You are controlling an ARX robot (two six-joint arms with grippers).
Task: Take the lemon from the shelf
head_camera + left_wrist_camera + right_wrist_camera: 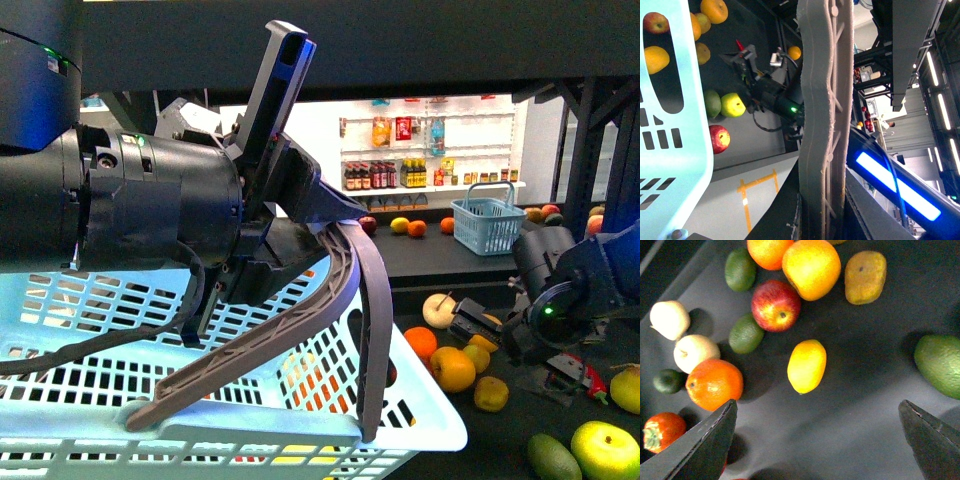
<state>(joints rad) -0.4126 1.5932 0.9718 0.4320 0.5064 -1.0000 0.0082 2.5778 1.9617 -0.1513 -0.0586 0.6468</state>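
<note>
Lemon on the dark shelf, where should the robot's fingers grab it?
Probably across its narrow middle, coming straight down from above. The lemon lies flat on its side, an oval, so one finger of the open right gripper should meet each long side. It lies apart from the nearest green fruit and the orange, leaving room.

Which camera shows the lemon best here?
The right wrist view: the lemon lies whole and unblocked on the shelf, ahead of the open right tool. The front view shows only small yellowish fruits near the right arm; the left wrist view, distant ones. Neither identifies it.
</note>
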